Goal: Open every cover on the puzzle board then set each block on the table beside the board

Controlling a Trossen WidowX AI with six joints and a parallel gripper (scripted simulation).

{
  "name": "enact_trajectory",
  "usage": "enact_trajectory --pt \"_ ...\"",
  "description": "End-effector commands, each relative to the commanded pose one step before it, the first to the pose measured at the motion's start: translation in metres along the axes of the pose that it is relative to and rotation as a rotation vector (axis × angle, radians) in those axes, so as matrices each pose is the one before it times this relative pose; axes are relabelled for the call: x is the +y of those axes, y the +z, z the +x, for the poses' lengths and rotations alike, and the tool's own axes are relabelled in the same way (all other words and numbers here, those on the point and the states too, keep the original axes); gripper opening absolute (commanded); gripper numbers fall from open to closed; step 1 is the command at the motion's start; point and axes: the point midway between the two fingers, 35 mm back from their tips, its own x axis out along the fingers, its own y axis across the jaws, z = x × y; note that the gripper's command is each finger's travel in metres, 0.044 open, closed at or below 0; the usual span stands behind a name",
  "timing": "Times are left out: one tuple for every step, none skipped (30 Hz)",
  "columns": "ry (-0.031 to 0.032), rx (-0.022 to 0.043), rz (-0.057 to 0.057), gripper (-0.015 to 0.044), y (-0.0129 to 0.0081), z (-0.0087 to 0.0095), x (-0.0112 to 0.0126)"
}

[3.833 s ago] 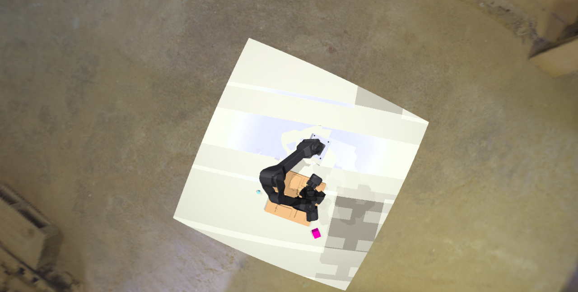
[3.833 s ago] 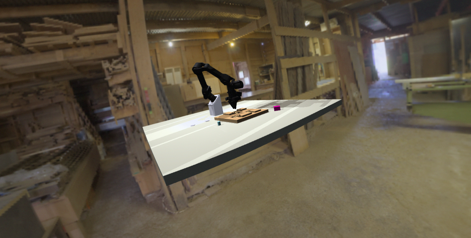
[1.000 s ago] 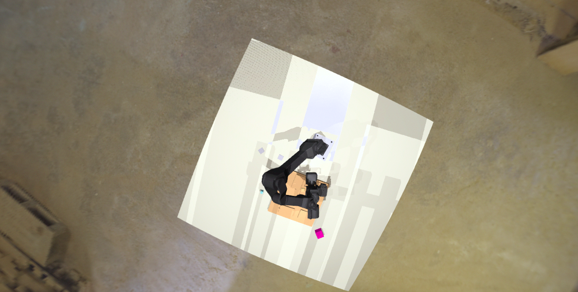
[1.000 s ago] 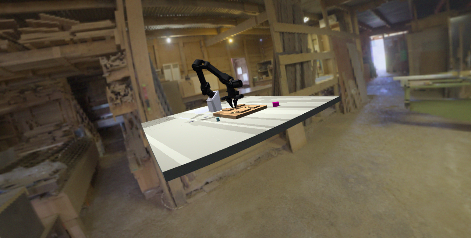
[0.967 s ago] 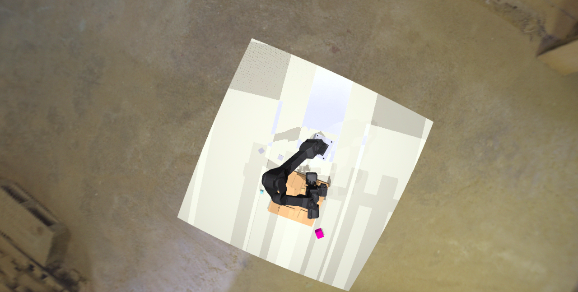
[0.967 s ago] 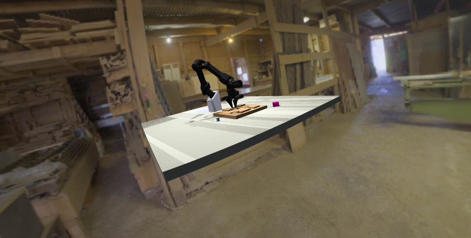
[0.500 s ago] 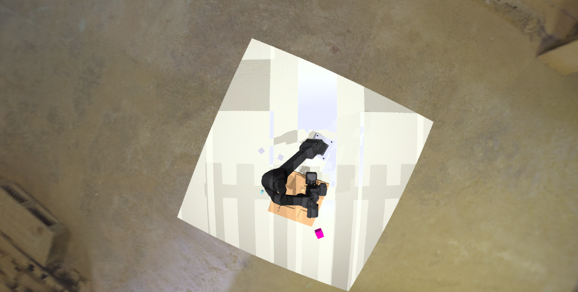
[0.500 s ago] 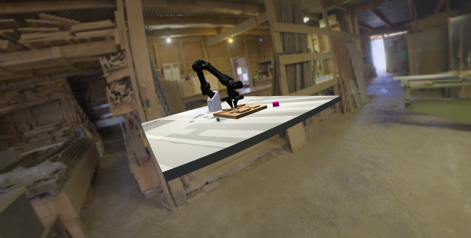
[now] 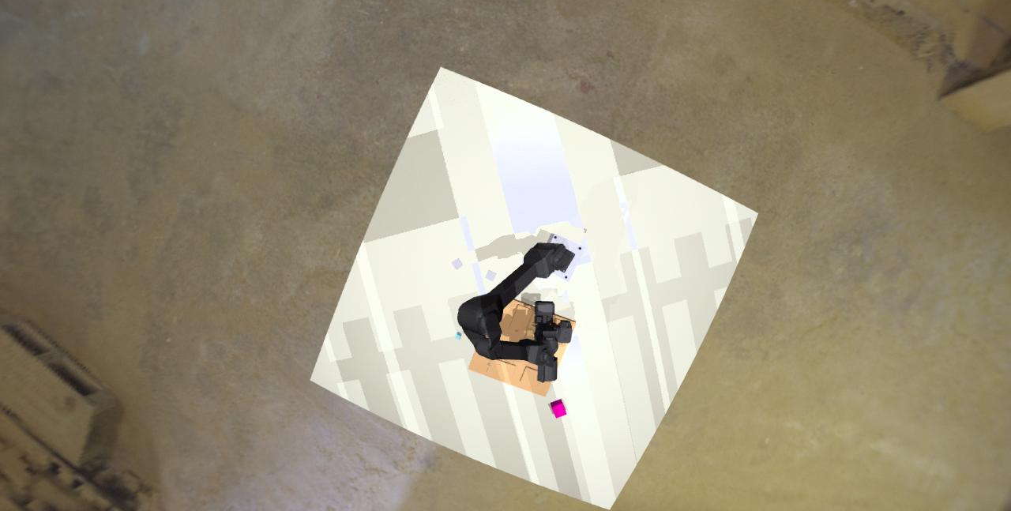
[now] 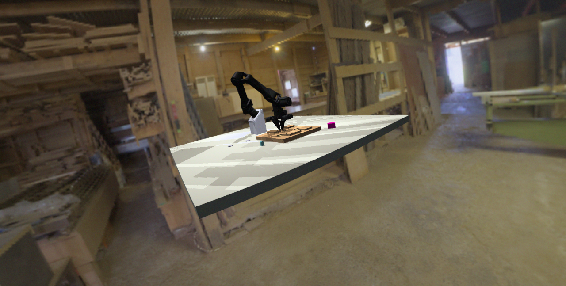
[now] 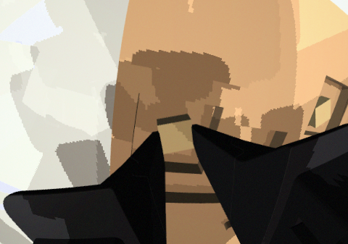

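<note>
The wooden puzzle board [image 9: 512, 379] [image 10: 273, 140] [image 11: 246, 19] lies on the table, largely under my arm. My gripper [image 10: 281, 129] [image 11: 175, 135] is down at it, shut on a small pale tan square knob [image 11: 177, 139], whose sides the fingertips touch in the wrist view. Dark recess edges show just below the knob. Another pale yellow piece [image 11: 322, 114] sits in a recess at the right of the wrist view. A magenta block [image 9: 558, 408] [image 10: 331, 125] and a small cyan block [image 9: 458, 335] [image 10: 261, 143] rest on the table, off the board. My arm and fingers hide several covers.
The white arm base [image 10: 258, 123] stands beside the board. Two flat pale squares lie on the table, one nearer the board [image 9: 490, 274] [image 10: 247, 140] and one farther off [image 9: 457, 263] [image 10: 230, 145].
</note>
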Motion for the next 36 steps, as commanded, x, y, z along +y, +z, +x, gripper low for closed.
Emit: enact_trajectory --pt "-0.00243 -0.00221 0.0040 0.0080 0.00022 -0.00489 -0.00106" --pt "-0.00006 -0.00003 -0.0002 0.0080 0.00006 -0.00127 -0.00010" --pt "-0.00005 -0.00002 -0.0002 0.0080 0.00006 -0.00128 -0.00009" --pt "-0.00005 -0.00002 -0.0002 0.0080 0.00006 -0.00128 -0.00008" --pt "-0.00004 -0.00001 -0.0002 0.0080 0.00006 -0.00128 -0.00007" --pt "-0.00004 0.00000 -0.0002 0.0080 0.00006 -0.00128 -0.00007" --pt "-0.00003 0.00001 -0.0002 0.0080 0.00006 -0.00129 -0.00006" --pt "-0.00003 0.00002 -0.0002 0.0080 0.00006 -0.00129 -0.00005" --pt "-0.00002 0.00003 -0.0001 0.0080 0.00006 -0.00129 -0.00004" --pt "-0.00002 0.00003 -0.0001 0.0080 0.00006 -0.00130 -0.00003" --pt "-0.00001 0.00004 -0.0001 0.0080 0.00006 -0.00130 -0.00003" --pt "-0.00001 0.00005 -0.0001 0.0080 0.00005 -0.00130 -0.00002" --pt "0.00000 0.00006 -0.0001 0.0080 0.00005 -0.00130 -0.00001" --pt "0.00001 0.00007 -0.0001 0.0080 0.00005 -0.00131 0.00000" --pt "0.00001 0.00008 -0.0001 0.0080 0.00005 -0.00131 0.00000" --pt "0.00002 0.00008 -0.0001 0.0080 0.00005 -0.00131 0.00001" --pt "0.00002 0.00009 -0.0001 0.0080 0.00005 -0.00131 0.00002" --pt "0.00002 0.00010 -0.0001 0.0080 0.00005 -0.00132 0.00003" --pt "0.00003 0.00011 -0.0001 0.0080 0.00005 -0.00132 0.00003" --pt "0.00003 0.00012 -0.0001 0.0080 0.00004 -0.00132 0.00004" --pt "0.00004 0.00013 -0.0001 0.0080 0.00004 -0.00132 0.00005" --pt "0.00004 0.00014 -0.0001 0.0080 0.00004 -0.00132 0.00006" --pt "0.00005 0.00015 -0.0001 0.0080 0.00004 -0.00133 0.00007" --pt "0.00005 0.00015 -0.0001 0.0080 0.00004 -0.00133 0.00007" --pt "0.00006 0.00016 -0.0001 0.0080 0.00004 -0.00133 0.00008" --pt "0.00006 0.00017 -0.0001 0.0080 0.00003 -0.00133 0.00009" --pt "0.00007 0.00018 -0.0001 0.0080 0.00003 -0.00133 0.00010" --pt "0.00007 0.00019 -0.0001 0.0080 0.00003 -0.00134 0.00010" --pt "0.00007 0.00020 -0.0001 0.0080 0.00003 -0.00134 0.00011" --pt "0.00008 0.00021 -0.0001 0.0080 0.00003 -0.00134 0.00012" --pt "-0.00003 -0.00005 0.0000 0.0080 0.00001 -0.00039 -0.00005" --pt "-0.00009 -0.00014 0.0000 0.0080 0.00003 -0.00118 -0.00013" --pt "-0.00014 -0.00022 0.0000 0.0080 0.00005 -0.00197 -0.00021" --pt "-0.00016 -0.00026 -0.0001 0.0080 0.00006 -0.00245 -0.00023" --pt "-0.00014 -0.00024 -0.0001 0.0080 0.00005 -0.00246 -0.00020" --pt "-0.00012 -0.00021 0.0000 0.0080 0.00005 -0.00247 -0.00018"
